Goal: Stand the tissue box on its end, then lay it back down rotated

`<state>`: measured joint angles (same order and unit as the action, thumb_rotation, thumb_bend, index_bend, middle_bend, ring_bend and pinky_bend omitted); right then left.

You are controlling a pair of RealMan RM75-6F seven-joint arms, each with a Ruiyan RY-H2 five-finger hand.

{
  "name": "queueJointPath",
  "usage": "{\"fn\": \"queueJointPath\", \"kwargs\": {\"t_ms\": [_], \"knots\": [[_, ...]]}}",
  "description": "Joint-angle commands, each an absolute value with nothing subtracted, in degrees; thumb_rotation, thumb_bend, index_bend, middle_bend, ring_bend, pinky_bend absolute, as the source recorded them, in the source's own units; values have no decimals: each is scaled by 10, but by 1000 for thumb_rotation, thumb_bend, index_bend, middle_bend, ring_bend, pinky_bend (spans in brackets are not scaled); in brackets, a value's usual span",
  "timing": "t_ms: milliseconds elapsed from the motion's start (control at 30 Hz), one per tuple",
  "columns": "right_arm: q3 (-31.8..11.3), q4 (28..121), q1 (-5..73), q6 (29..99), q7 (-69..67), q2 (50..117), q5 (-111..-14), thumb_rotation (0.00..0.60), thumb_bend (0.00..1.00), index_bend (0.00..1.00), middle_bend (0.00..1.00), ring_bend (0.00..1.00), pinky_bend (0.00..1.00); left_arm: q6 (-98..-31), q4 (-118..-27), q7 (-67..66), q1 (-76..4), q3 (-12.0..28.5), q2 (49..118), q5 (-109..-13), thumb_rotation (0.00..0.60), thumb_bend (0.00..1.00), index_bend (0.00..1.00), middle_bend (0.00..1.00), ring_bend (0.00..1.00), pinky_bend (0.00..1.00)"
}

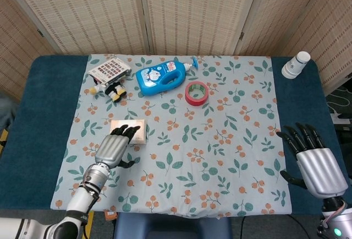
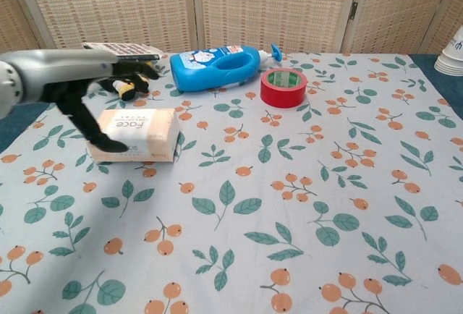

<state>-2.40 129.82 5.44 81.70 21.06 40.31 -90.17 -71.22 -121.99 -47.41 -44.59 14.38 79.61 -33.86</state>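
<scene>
Floral cloth (image 1: 231, 140) on table. Left hand (image 1: 114, 146), fingers apart, hovers over tissue box (image 2: 145, 134) marked "Face", lying flat, left-centre. Right hand (image 1: 314, 162) spread, empty, at rt edge. Blue bottle (image 2: 217, 66); red tape roll (image 2: 283, 87).

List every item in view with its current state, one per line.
tissue box: lying flat, not gripped
left hand: open, over the box
right hand: open, empty
blue bottle: on its side
red tape roll: flat
paper cups: stacked, upside down
</scene>
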Motion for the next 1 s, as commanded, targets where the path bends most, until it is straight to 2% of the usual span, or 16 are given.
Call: {"fn": "queueJointPath", "kwargs": {"t_ms": [33, 167, 267, 700, 1000], "knots": [[-24, 1299, 53, 820, 205, 400, -906, 600, 114, 170, 106, 0, 66, -813, -1147, -542, -522, 194, 908, -275, 600, 207, 21, 123, 36, 128], [-24, 1298, 52, 821, 194, 396, -908, 600, 114, 170, 106, 0, 66, -858, -1110, -581, -557, 213, 956, -252, 600, 206, 29, 123, 28, 126], [-24, 1298, 52, 821, 188, 393, -907, 600, 115, 169, 106, 0, 66, -862, -1089, -603, -577, 220, 974, -238, 600, 204, 32, 122, 24, 128], [-25, 1299, 50, 823, 167, 381, -911, 600, 115, 169, 107, 0, 66, -820, -972, -651, -612, 193, 1023, -206, 600, 203, 46, 122, 0, 125], [-27, 1296, 49, 827, 155, 375, -908, 600, 115, 169, 107, 0, 66, -788, -921, -671, -622, 184, 1031, -194, 600, 204, 64, 125, 0, 130]]}}
